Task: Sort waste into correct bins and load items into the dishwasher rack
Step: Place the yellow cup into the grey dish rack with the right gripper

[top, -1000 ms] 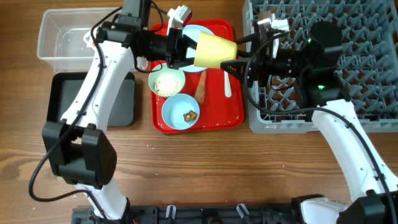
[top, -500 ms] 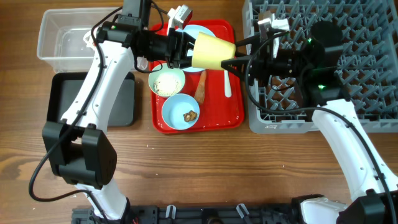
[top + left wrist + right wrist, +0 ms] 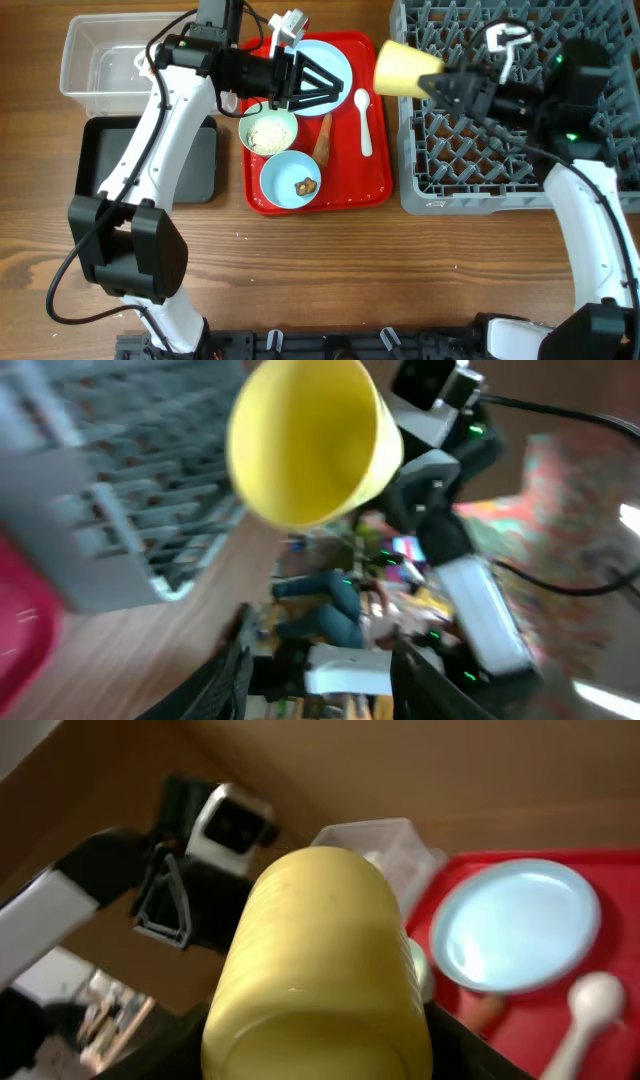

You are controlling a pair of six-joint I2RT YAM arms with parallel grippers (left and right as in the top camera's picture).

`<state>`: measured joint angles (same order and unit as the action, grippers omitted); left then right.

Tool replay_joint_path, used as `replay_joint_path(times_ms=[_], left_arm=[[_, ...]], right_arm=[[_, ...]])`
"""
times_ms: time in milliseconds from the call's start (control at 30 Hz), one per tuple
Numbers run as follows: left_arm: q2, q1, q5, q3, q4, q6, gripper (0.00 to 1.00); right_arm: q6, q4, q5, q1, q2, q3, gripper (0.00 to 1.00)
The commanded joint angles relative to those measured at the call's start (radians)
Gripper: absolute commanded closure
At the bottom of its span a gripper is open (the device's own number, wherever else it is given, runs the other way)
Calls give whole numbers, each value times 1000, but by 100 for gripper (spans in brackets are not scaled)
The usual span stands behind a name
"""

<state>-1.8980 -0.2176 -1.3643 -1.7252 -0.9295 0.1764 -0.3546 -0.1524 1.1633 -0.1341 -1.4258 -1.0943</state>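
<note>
**Clerk:** Item one, yellow cup (image 3: 405,67). Holder?

**Checker:** Right jaws, closed on its narrow base end. The cup lies on its side with the wide mouth facing away from them, toward the left jaws. Half a second ago both pairs of jaws met at the cup above the red tray (image 3: 375,180). It has since gone over to the right arm alone and now hangs over the left edge of the dishwasher rack (image 3: 500,150), which lies below the right jaws.

**Clerk:** Left jaws?

**Checker:** Partly open and empty, well apart from the cup. The light blue plate (image 3: 325,60) lies beneath them.

**Clerk:** Meaning for the task?

**Checker:** The handover looks complete. The cup probably next needs setting down among the pegs, and the left arm is free for another piece.

**Clerk:** Still outstanding on the tray?

**Checker:**
- White spoon (image 3: 364,120), lying between the two pairs of jaws and lower.
- Bowl with rice (image 3: 268,132), under the left wrist.
- Bowl with brown chunk (image 3: 292,180), nearer the front edge.
- Carrot piece (image 3: 323,138), beside both bowls.

**Clerk:** Bins?

**Checker:** Clear tub (image 3: 100,65) and black tray (image 3: 110,160), on the surface behind the left jaws. Neither shows any waste that can be made out.
</note>
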Motion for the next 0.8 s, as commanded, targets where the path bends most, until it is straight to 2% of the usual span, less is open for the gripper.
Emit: replay_joint_path(times_ms=[0, 200, 367, 467, 767], left_arm=[[4, -2, 219, -4, -22, -13, 54], [4, -3, 606, -4, -89, -13, 54], [4, -6, 851, -4, -138, -13, 53], [4, -6, 927, -4, -154, -13, 52], [4, -6, 999, -4, -166, -13, 51]], right_arm=[[53, -155, -217, -23, 92, -14, 49], [105, -620, -800, -22, 194, -158, 51], [118, -824, -1125, -8, 179, -257, 52], [115, -905, -1216, 8, 144, -259, 52], [116, -1022, -1198, 95, -63, -259, 52]])
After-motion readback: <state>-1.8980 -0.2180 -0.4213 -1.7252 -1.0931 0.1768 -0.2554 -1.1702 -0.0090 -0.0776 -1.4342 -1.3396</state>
